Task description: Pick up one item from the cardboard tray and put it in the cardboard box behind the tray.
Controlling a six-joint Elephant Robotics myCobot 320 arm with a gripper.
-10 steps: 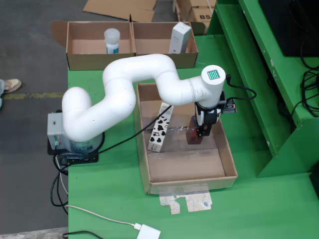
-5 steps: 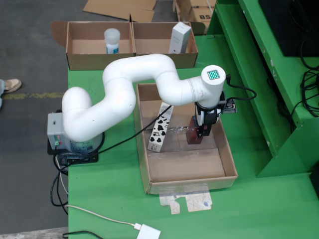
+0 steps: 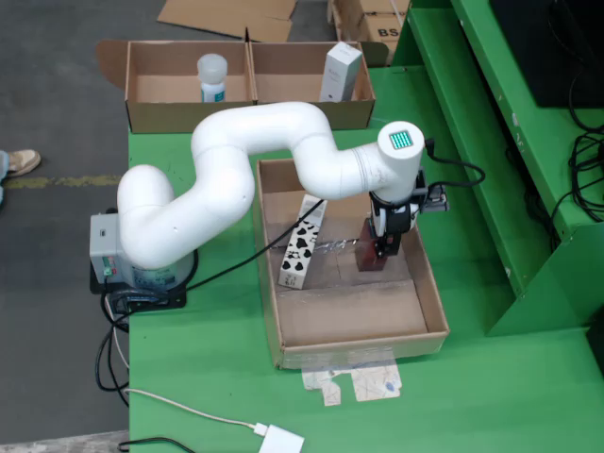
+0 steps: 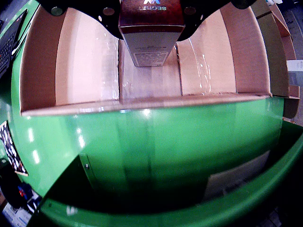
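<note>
Overhead view shows the claw (image 3: 379, 247) clamped on a dark red carton (image 3: 371, 260) standing in the cardboard tray (image 3: 351, 335), beside a black-and-white patterned box (image 3: 301, 247). A shallow grip may let the carton tilt or slip during the lift toward the cardboard box (image 3: 247, 113). From the claw-mounted view, the fingertips are cut off, so grip depth is probably unknowable.
</note>
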